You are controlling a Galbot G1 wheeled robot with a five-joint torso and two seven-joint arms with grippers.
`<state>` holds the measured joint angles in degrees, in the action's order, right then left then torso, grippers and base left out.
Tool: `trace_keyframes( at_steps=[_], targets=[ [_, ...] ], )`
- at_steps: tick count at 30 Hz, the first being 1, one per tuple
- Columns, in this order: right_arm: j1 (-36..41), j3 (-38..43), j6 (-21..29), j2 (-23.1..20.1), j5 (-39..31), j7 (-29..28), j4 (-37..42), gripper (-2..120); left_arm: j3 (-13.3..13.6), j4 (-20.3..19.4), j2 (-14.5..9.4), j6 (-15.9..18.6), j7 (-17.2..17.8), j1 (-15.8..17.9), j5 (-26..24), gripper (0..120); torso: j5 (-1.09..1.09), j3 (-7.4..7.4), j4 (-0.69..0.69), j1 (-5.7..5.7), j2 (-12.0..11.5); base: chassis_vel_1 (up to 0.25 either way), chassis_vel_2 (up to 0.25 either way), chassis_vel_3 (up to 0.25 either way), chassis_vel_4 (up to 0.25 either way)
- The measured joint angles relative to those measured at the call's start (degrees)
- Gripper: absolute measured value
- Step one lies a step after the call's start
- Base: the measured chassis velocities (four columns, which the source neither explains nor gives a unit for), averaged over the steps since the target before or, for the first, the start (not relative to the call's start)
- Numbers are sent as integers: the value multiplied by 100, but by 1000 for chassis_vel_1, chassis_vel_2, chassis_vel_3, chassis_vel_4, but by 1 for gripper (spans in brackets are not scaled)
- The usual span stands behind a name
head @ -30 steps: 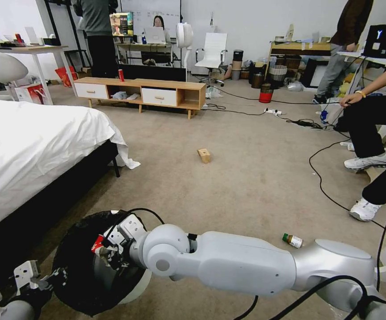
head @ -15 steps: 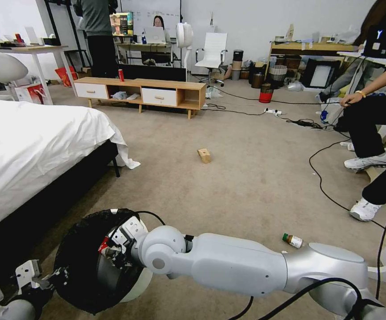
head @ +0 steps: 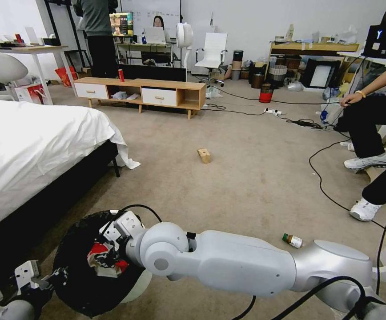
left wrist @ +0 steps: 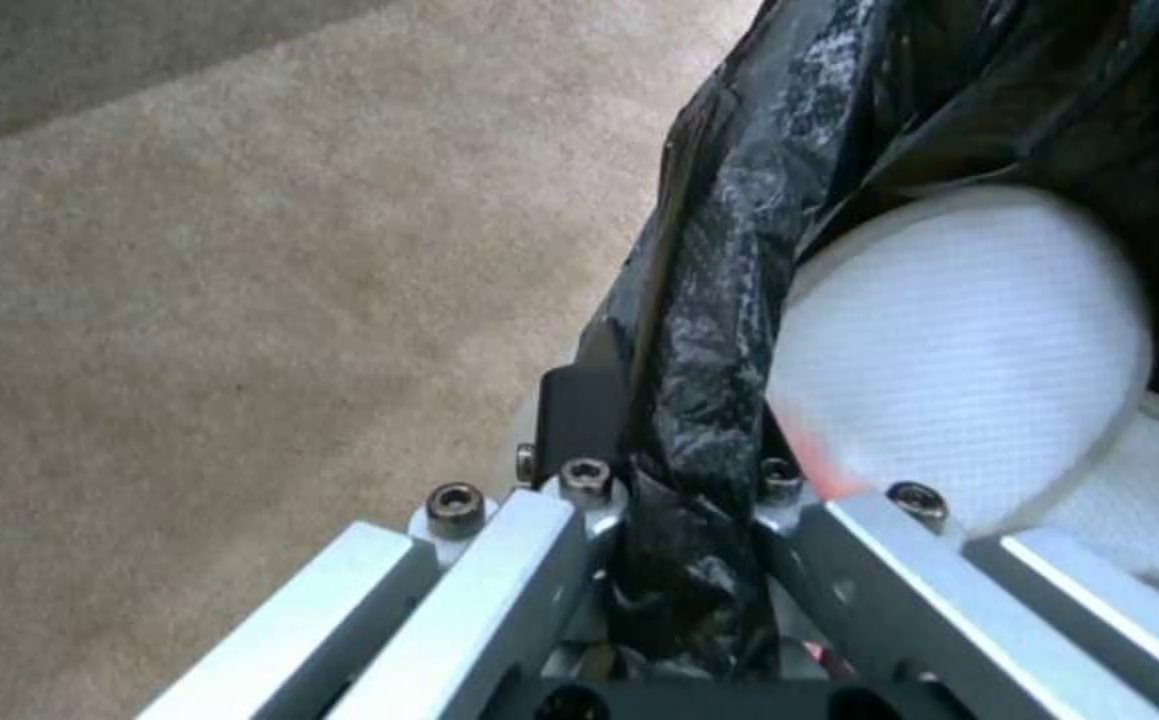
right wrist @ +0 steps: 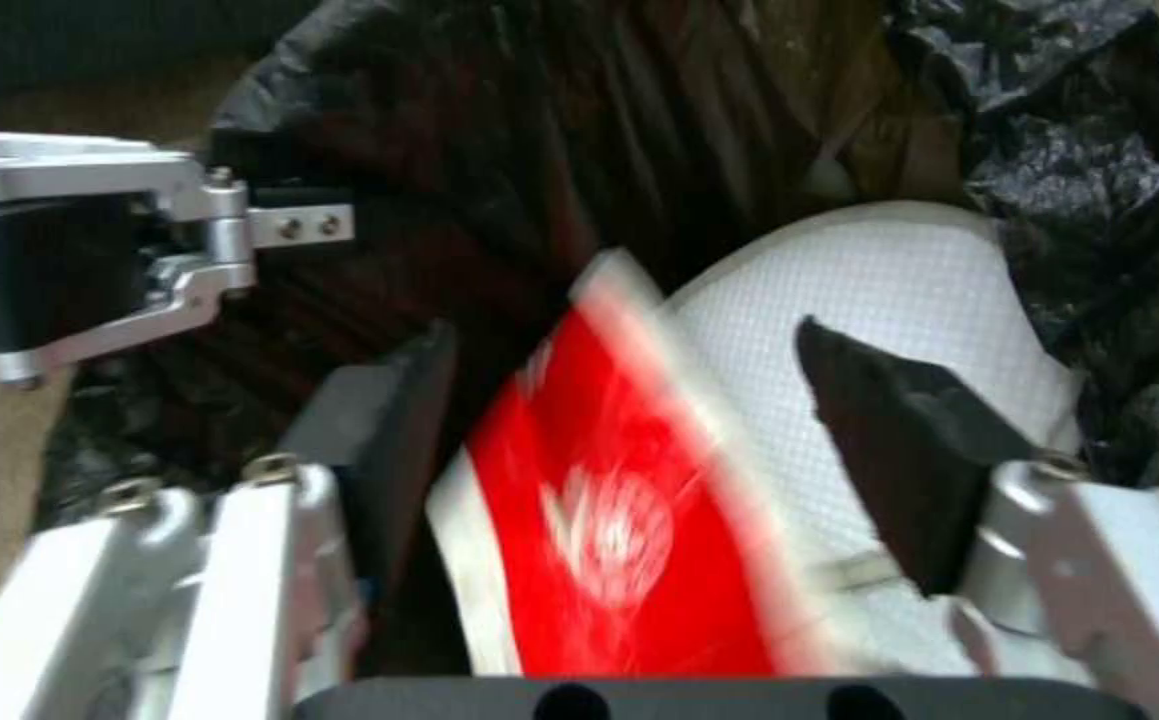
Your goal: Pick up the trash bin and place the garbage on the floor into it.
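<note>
Head view: the beige-grey short-pile carpet floor (head: 246,178) runs from a white-sheeted bed (head: 33,146) on the robot's left to a low wooden cabinet (head: 142,93) at the far wall, crossed by black cables (head: 322,186). A small tan cardboard box (head: 204,155) lies mid-floor; a clear green-capped bottle (head: 293,240) lies near the right arm. The small round white plastic trash bin (head: 140,281) lined with a crinkly black bag sits low at the robot's left, tilted toward the camera. A crumpled red-white paper cup (head: 104,260) lies inside it. The right gripper (head: 113,242) hangs over the bin's mouth. The left gripper (head: 53,278) is at the bin's left rim.

Left wrist view: the left gripper (left wrist: 666,520) is clamped on the bag-covered rim of the trash bin (left wrist: 726,300), with the floor (left wrist: 273,250) beyond. A white curved lid piece (left wrist: 966,350) shows inside.

Right wrist view: the right gripper (right wrist: 619,430) has its fingers spread wide, the paper cup (right wrist: 619,520) loose between them, blurred, over the lid piece (right wrist: 899,290) and the black lining. The left gripper (right wrist: 279,225) shows at the rim.
</note>
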<state>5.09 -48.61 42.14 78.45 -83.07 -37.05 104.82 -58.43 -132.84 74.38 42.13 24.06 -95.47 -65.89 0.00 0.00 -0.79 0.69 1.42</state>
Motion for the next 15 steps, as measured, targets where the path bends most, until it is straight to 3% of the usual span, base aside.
trace_keyframes(
  at_steps=[8, 15],
  targets=[
    [-29, 9, 0, -32, -67, -115, 143, 98, -18, 15, -1, 0, 0, 1, -6, 2, 0, 0, 0, 0, 0, 0, 0, 0, 0],
    [-73, 156, 0, -73, -118, -177, 319, 100, -19, 72, -3, 0, 1, 20, -7, 2, 0, 0, 0, 0, 0, 0, 0, 0, 0]
  ],
)
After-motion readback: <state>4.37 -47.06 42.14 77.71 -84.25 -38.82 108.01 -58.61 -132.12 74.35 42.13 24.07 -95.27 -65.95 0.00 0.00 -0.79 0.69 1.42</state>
